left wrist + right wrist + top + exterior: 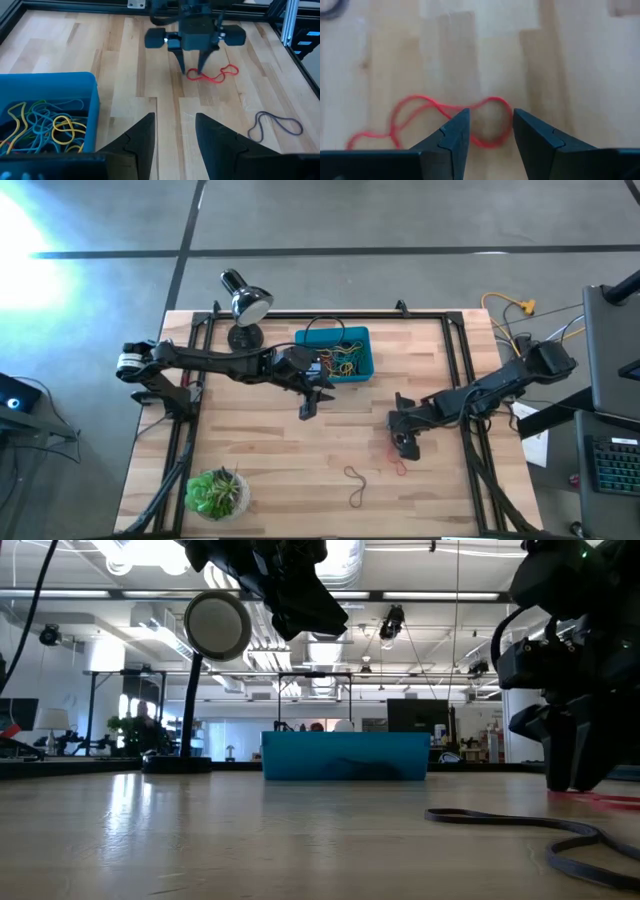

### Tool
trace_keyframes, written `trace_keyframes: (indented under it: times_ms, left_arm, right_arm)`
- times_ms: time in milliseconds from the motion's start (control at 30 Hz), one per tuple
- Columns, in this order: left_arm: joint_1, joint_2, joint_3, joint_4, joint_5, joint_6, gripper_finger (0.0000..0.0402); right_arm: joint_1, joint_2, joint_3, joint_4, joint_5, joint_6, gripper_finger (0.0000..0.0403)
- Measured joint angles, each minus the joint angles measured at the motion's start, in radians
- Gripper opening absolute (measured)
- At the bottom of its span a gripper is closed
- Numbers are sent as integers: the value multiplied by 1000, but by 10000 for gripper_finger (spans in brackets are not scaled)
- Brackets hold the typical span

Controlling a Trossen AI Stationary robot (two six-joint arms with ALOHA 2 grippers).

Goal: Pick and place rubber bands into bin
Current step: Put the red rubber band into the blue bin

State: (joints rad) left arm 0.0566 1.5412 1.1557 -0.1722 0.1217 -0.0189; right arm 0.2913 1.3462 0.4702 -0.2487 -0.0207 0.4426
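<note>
Red rubber band (pixel 427 117) lying flat in a loose, kinked loop on the bench (pixel 280 460), with the right pincer (pixel 488 131) lowered over one lobe, jaws apart and straddling the strand. Thin, light and floppy, the band probably offers no rigid edge; a pinch across a single strand, tips close to the wood, seems the best hold. A dark rubber band (pixel 360 485) lies nearby, untouched. The bin (pixel 362 335) already holds a tangle of coloured bands. The left pincer (pixel 312 401) hovers just beside it, jaws parted, empty.
</note>
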Motion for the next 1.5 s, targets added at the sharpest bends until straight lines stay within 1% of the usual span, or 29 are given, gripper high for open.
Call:
trace_keyframes:
  times_ms: [100,200,300,400,567,633,833,1000,1067,1167,1267,1367,1500]
  left_arm:
    - [0,0,0,0,0,0,125]
    - [0,0,0,0,0,0,125]
    - [0,0,0,0,0,0,125]
    - [0,0,0,0,0,0,125]
    - [0,0,0,0,0,0,125]
    - [0,0,0,0,1,0,125]
    - [0,0,0,0,1,0,125]
    - [0,0,0,0,1,0,125]
    - [0,0,0,0,1,0,125]
    - [0,0,0,0,1,0,125]
    - [0,0,0,0,1,-1,125]
    - [0,0,0,-1,1,-2,125]
    - [0,0,0,-1,1,-2,125]
  right_arm:
    - [20,66,20,40,-5,-1,139]
    - [34,132,54,30,12,-1,138]
    - [38,173,89,-21,46,-1,133]
    - [38,178,104,-64,94,-1,125]
    - [5,140,99,-163,200,7,110]
    - [-21,130,99,-208,211,6,105]
    - [-107,125,97,-238,184,-38,98]
    - [-176,122,96,-253,187,-50,102]
    - [-193,121,96,-252,173,-57,104]
    - [-197,121,92,-229,141,-64,104]
    - [-189,121,87,-162,99,-81,100]
    - [-164,124,87,-109,95,-84,95]
    - [-148,133,87,-103,83,-71,89]
